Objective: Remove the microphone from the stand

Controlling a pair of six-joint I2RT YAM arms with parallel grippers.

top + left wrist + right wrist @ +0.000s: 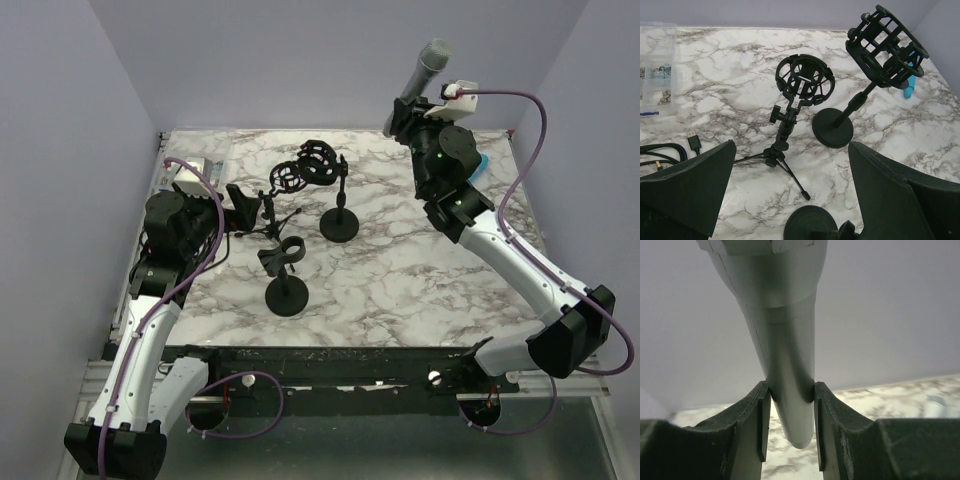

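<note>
A grey microphone [424, 70] is up in the air at the back right, head upward, clear of every stand. My right gripper [408, 112] is shut on its tapered handle [790, 365], one pad on each side, the handle's tip poking below the fingers [762, 420]. Three black stands sit left of centre: a clip stand on a round base [285, 272], a tripod with a shock mount [290, 180], and a taller shock mount on a round base [338, 200]. All are empty. My left gripper [243, 207] is open beside them, nothing between its fingers [690, 195].
A clear plastic box [195, 170] of small parts and black cables [665, 150] lie at the back left. A blue object [480, 165] lies near the back right edge. Lilac walls close in the table on three sides.
</note>
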